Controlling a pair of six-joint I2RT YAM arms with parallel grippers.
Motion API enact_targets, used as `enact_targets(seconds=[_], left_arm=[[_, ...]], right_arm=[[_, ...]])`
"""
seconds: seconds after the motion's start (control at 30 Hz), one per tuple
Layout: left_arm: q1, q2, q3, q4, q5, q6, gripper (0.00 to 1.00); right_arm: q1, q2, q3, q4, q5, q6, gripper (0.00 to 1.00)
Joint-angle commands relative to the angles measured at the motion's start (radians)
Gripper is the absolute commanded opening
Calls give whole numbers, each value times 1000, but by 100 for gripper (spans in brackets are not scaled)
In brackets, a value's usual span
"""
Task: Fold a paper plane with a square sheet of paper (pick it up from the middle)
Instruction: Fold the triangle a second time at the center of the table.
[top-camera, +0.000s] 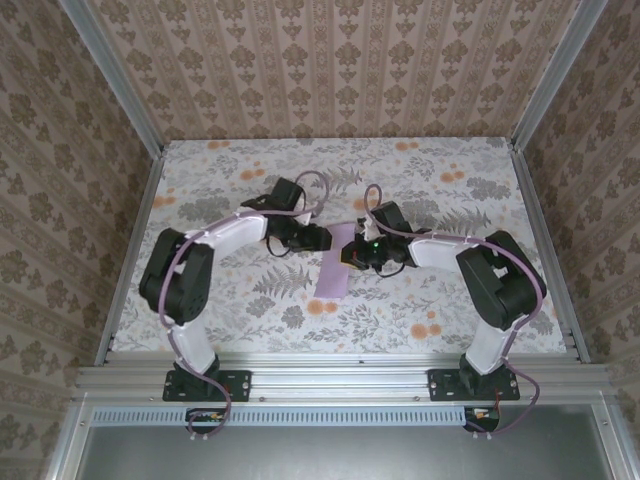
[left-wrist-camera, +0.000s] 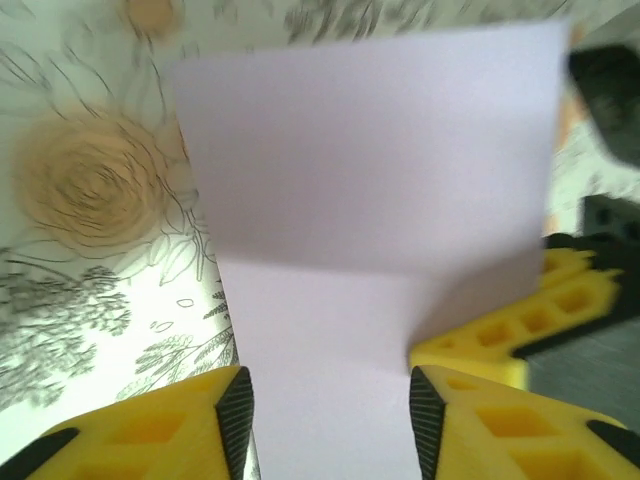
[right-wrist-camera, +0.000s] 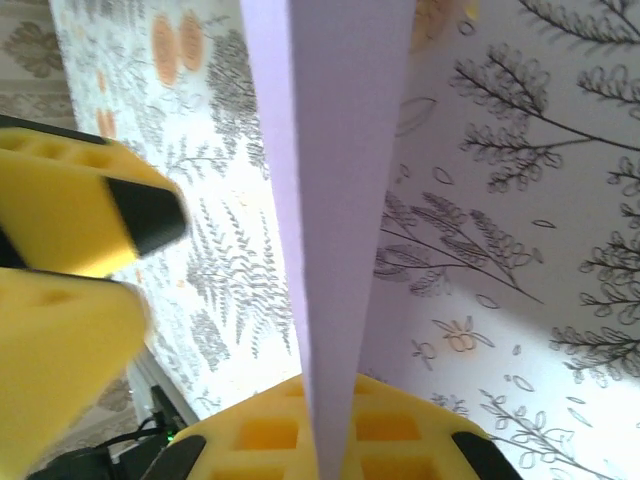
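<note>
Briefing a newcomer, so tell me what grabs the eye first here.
The folded lilac paper stands out first, held over the centre of the floral tabletop where both arms meet. The right hand is shut on one edge of it. The left hand is open, with a finger on either side of the sheet.

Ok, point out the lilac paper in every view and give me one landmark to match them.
Top external: lilac paper at the centre of the table.
Left wrist: lilac paper across the middle, from top edge to bottom.
Right wrist: lilac paper as a narrow folded strip, top centre down to the bottom.
Shared landmark: the floral tabletop beneath it.
</note>
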Motion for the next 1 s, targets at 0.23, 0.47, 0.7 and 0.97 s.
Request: enact_targets(seconds=[0.23,0.47,0.7,0.97], left_arm=[[54,-188,-148,55,156,-83,61],[54,-274,-244,120,173,-161,63],[54,-287,-284,147,177,-183,64],[53,-291,-304,167,194,-195,64]], right_arm=[[-50,-61,14,165,-146,126,6],[-70,-65,18,251,-189,194,6],[-75,-66,17,299,-204,230,6],[-76,-71,13,309,-206,238,6]])
